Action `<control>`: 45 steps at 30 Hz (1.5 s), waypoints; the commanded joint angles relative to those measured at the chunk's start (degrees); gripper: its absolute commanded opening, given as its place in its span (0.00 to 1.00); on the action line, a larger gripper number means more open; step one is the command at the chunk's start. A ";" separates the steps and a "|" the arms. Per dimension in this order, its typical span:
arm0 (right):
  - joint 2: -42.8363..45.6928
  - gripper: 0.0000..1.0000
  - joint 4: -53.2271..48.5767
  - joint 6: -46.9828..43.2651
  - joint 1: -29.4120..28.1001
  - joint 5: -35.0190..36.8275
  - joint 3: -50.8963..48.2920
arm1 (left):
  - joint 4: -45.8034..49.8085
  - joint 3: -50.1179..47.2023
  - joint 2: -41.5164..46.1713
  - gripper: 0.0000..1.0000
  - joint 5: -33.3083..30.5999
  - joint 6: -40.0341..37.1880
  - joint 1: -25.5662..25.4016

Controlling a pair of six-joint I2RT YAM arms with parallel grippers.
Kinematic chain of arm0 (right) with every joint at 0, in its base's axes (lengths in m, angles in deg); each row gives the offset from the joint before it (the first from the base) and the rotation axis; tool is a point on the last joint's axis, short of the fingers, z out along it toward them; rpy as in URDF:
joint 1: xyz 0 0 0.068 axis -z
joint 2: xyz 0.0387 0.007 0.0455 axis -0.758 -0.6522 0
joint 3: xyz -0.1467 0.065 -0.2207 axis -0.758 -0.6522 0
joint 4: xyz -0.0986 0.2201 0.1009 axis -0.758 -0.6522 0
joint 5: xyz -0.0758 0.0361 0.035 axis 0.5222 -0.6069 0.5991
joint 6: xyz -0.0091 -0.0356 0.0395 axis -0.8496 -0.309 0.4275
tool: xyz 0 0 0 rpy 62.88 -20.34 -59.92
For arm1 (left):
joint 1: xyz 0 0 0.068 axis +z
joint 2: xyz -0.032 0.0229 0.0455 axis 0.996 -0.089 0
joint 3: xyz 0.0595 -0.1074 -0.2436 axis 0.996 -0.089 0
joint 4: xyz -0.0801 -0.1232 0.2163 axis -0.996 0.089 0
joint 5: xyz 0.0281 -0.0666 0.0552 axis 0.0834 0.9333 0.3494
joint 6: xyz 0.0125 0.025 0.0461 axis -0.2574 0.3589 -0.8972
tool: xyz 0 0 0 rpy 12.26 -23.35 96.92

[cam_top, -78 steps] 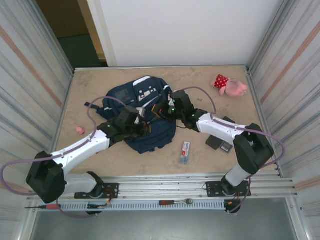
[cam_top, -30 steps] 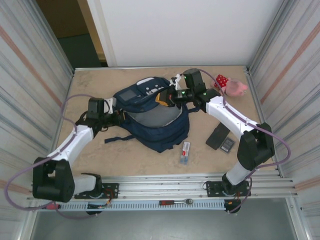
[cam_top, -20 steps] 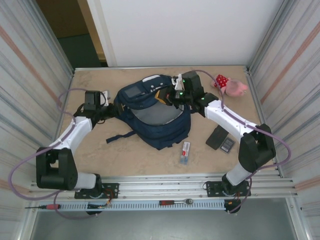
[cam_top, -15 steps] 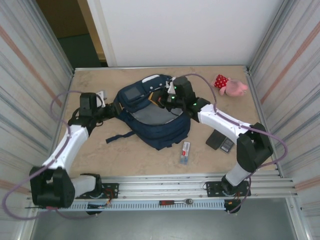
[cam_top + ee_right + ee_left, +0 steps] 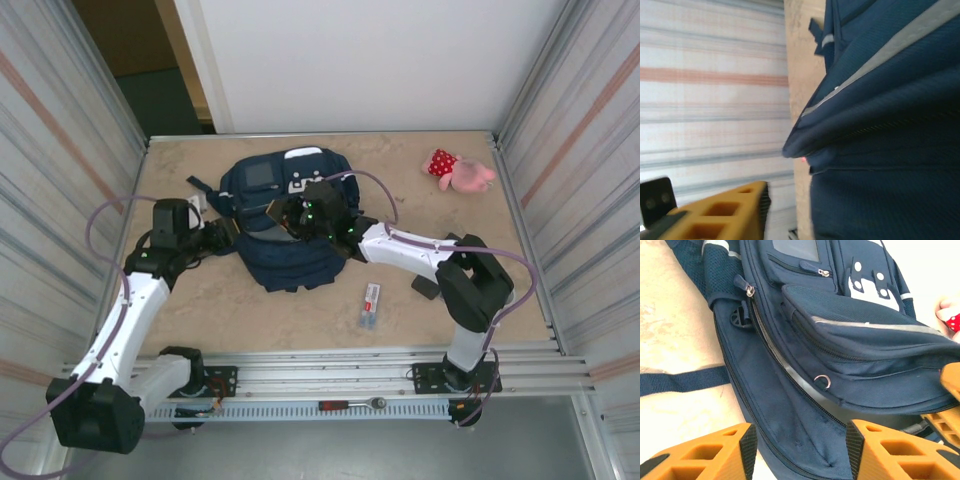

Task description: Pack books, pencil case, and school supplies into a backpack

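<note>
1. Striped fabric curtains (image 5: 60,150) flank a tan, stone-look counter (image 5: 250,320). White panel (image 5: 370,60) closes the far end.
2. Left arm: base at the near left corner, upper links running along the left edge toward the far end, wrist bent so the tool points rightward. Left pincer (image 5: 222,236) sits low over the counter, just beside the left flank of the backpack (image 5: 300,260).
3. Left wrist view: orange fingers (image 5: 705,455) stand apart, with nothing clamped between them. Navy backpack fabric lies beyond the gap, a zip line crossing it diagonally with a small metal ring (image 5: 822,381) beside it. Dark strap (image 5: 685,380) lies flat on the counter to the left.
4. Right arm: elbow folded at the near right, forearm stretched leftward across the counter, wrist over the middle of the backpack. Right pincer (image 5: 285,213) is on top of the bag, about at its upper flap.
5. Right wrist view: one orange finger (image 5: 725,215) at lower left, navy fabric with a pale stripe (image 5: 890,60) close up on the right. Cannot tell whether this pincer is apart or clamped on cloth.
6. Backpack lies on the far middle of the counter, slightly left of centre, white patches toward the far wall.
7. White pack (image 5: 370,303), with red and blue marks, lies flat on the counter near-right of the backpack. It is apart from the bag and well apart from both pincers.
8. Pink plush toy (image 5: 460,170) sits at the far right.
</note>
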 commanded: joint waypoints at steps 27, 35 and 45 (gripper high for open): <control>5.56 0.52 -45.19 -40.01 20.14 -13.72 9.89 | -9.02 12.83 -24.49 0.48 -2.66 -3.74 -15.44; 1.32 0.43 -31.41 -33.87 16.54 -12.79 -2.56 | -11.02 9.02 -34.11 0.45 -3.61 -5.33 -15.33; 5.95 0.47 -30.07 -28.98 9.39 -9.31 -8.89 | -9.32 -0.31 -25.49 0.47 -4.89 -4.04 -14.84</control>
